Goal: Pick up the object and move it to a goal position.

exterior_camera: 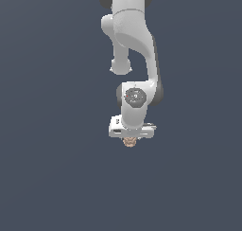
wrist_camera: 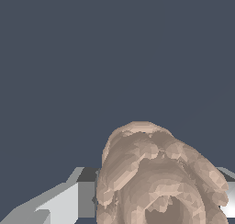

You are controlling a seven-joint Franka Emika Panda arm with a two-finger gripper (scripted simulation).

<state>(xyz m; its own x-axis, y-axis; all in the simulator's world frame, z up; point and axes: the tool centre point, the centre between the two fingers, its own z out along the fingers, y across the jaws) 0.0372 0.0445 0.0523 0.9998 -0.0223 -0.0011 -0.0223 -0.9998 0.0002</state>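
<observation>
Tan-beige and lumpy, the small ridged object sits right under the white gripper, peeking out just below the hand's body in the exterior view. In the wrist view the object fills the space between grey-and-white fingers, and the jaws look closed on its sides, with finger surfaces touching it on both flanks.

Now the risk: those bumps give uneven contact, so I judge the lump could twist or slide out if the arm swings fast, and it is far narrower than the hand, leaving little margin.

Orientation? It reads roundish. Its ridges seem to run away from the wrist camera, but a clear long axis I cannot tell. Around it lies only plain slate-blue background.
</observation>
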